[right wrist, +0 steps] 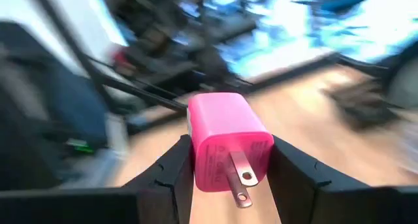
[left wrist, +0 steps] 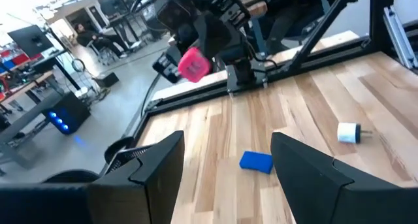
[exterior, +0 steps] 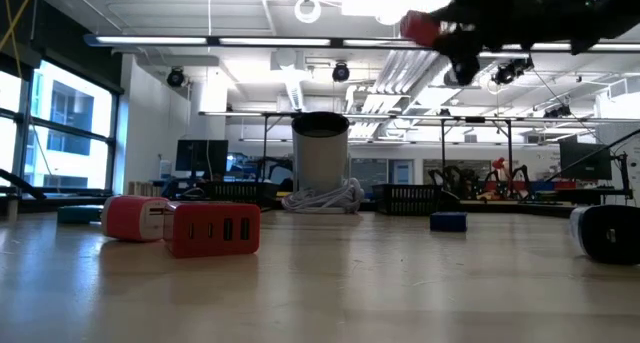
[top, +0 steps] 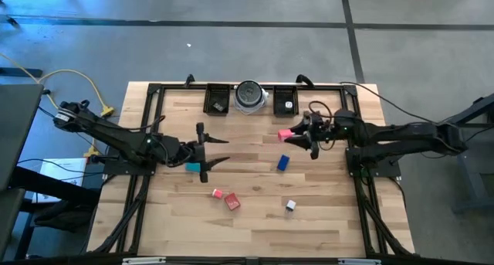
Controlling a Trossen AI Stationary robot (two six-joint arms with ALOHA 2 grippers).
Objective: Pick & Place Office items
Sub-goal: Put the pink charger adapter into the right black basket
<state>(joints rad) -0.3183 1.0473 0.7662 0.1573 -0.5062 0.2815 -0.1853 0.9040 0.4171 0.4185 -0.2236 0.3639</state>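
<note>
My right gripper (top: 296, 134) is shut on a pink plug block (top: 285, 133), which is up in the air over the table's far right part and shows high in the low view (exterior: 420, 28). My left gripper (top: 210, 151) is open at the table's left middle, touching nothing. A teal block (top: 193, 167) lies on the wood just beside its near finger. A blue block (top: 283, 163), two red blocks (top: 218, 193) (top: 232, 202) and a white-and-black piece (top: 291, 205) lie flat on the table. In the left wrist view the blue block (left wrist: 256, 161) lies farther off, ahead of the open fingers. My right gripper (right wrist: 230, 160) pinches the pink plug block between its two fingers, one on each side face (right wrist: 199, 152). Its two metal prongs (right wrist: 240, 175) point back toward the wrist camera. The fingers come level from the table's right side. The block is lifted clear of the table.
Two black trays (top: 217, 99) (top: 285, 100) and a tall white cylinder with a dark top stand along the far edge. A black frame rail (top: 231, 86) borders the table. Bare wood lies along the near edge.
</note>
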